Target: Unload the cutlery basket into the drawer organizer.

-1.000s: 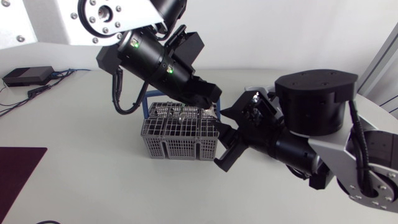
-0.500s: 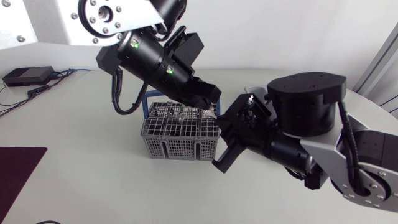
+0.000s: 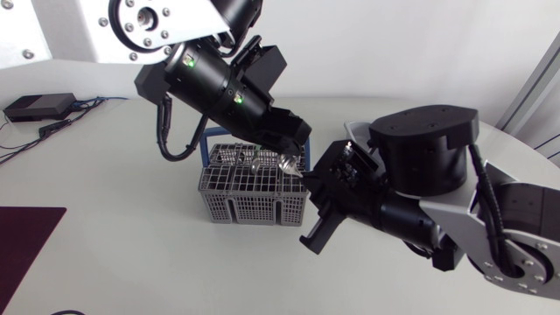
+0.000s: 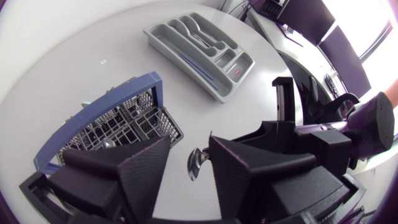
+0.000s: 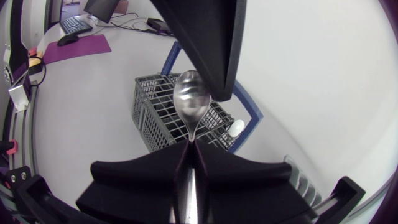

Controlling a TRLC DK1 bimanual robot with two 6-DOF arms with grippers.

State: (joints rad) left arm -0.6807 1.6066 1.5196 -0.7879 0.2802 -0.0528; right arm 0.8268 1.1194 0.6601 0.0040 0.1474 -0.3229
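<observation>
A small black box (image 3: 38, 106) with cables lies at ten o'clock from the grey wire-mesh cutlery basket with a blue handle (image 3: 253, 194). A dark purple mat (image 3: 26, 241) lies at eight o'clock, and both are well apart from the basket. The left gripper (image 3: 293, 147) hangs over the basket's one o'clock corner, fingers spread wide. It crowds the right gripper (image 3: 308, 178), which sits at its four o'clock.

The shiny metal spoon (image 5: 191, 99) has its handle pinched between the right gripper's pressed-together fingers. Its bowl, ahead of them, sits in the gap between the left gripper's fingers and touches neither. The grey plastic drawer organizer (image 4: 200, 52) lies to the right of the basket, apart from it.

There is one held spoon, one basket, one organizer and two grippers. A silver piece shows in the basket.
</observation>
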